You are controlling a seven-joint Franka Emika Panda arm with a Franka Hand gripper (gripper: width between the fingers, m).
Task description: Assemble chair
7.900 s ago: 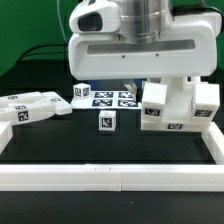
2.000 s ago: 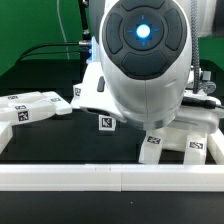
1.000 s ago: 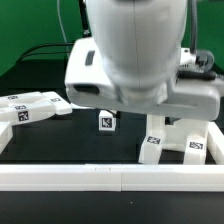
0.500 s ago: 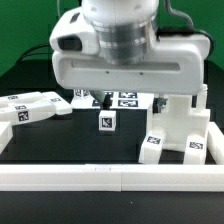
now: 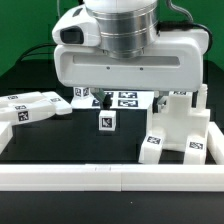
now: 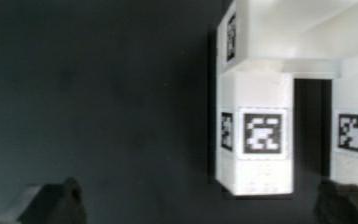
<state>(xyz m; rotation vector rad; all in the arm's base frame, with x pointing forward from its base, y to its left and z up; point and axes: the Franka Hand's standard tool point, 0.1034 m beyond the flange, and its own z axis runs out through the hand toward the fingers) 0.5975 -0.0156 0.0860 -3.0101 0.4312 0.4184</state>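
Observation:
The partly built chair [image 5: 181,131], a white blocky piece with tags on its feet, stands on the black table at the exterior view's right. A small tagged cube [image 5: 107,122] lies at the middle. Flat tagged chair pieces [image 5: 30,107] lie at the exterior view's left. The robot hand [image 5: 125,60] hangs above the middle and hides all but the tips of its own fingers there. In the wrist view my gripper [image 6: 206,206] is open and empty, with dark fingertips [image 6: 55,204] wide apart. A white tagged leg of the chair [image 6: 256,130] shows beyond them, apart from both fingers.
The marker board [image 5: 120,99] lies flat behind the cube, partly hidden by the hand. A long white border rail [image 5: 110,178] runs along the front and up the right side [image 5: 214,140]. A cable runs across the back left.
Over the last second the hand has swung back from the camera and to the exterior view's left, away from the chair. The chair stands lower than eight seconds ago, on the table.

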